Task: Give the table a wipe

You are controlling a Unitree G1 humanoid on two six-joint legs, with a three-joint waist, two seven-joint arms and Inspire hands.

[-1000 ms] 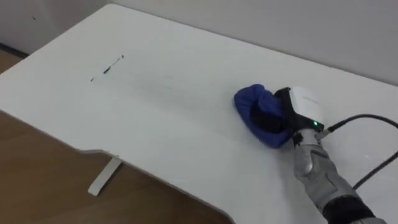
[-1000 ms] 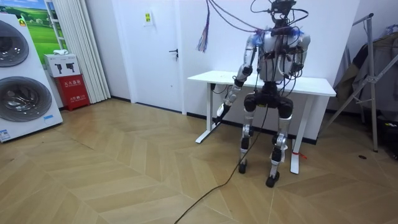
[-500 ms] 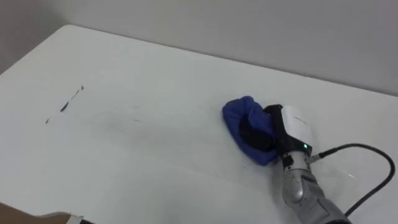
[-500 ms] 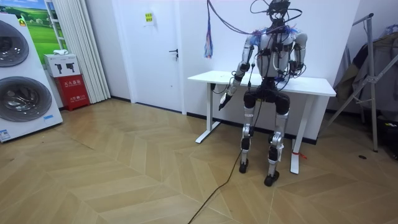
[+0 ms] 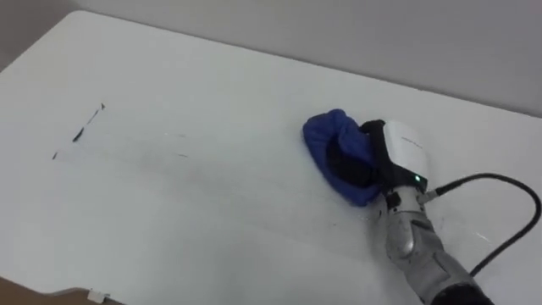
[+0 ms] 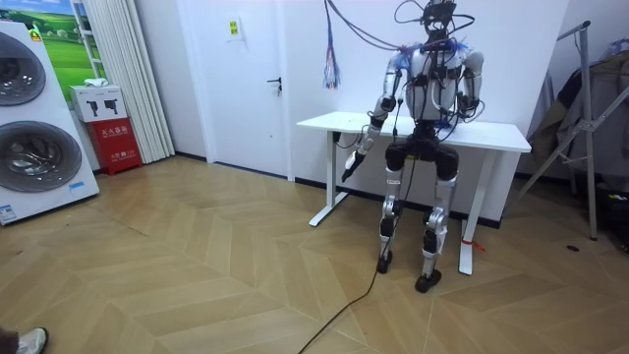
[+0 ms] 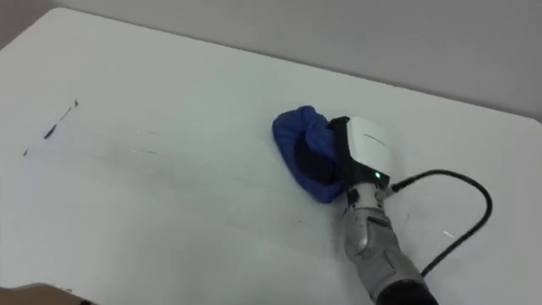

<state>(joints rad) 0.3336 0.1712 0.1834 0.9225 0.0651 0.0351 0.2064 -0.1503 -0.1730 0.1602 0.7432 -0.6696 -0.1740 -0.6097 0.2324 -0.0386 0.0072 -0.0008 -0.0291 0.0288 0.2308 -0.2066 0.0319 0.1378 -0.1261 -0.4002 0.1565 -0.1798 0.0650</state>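
The right hand (image 5: 402, 154) was laid on the white table (image 5: 212, 220), fingers buried in the blue cloth (image 5: 323, 144) just ahead of it; whether the cloth was gripped could not be told. A dark mark (image 5: 78, 133) was seen well to the hand's left.

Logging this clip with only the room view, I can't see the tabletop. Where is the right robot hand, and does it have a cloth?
Observer: The right robot hand rests on a bunched blue cloth lying on the white table.
Reviewer: Is anything on the table not yet wiped?
Observer: Yes, a thin dark mark sits toward the table's left end, well apart from the cloth.
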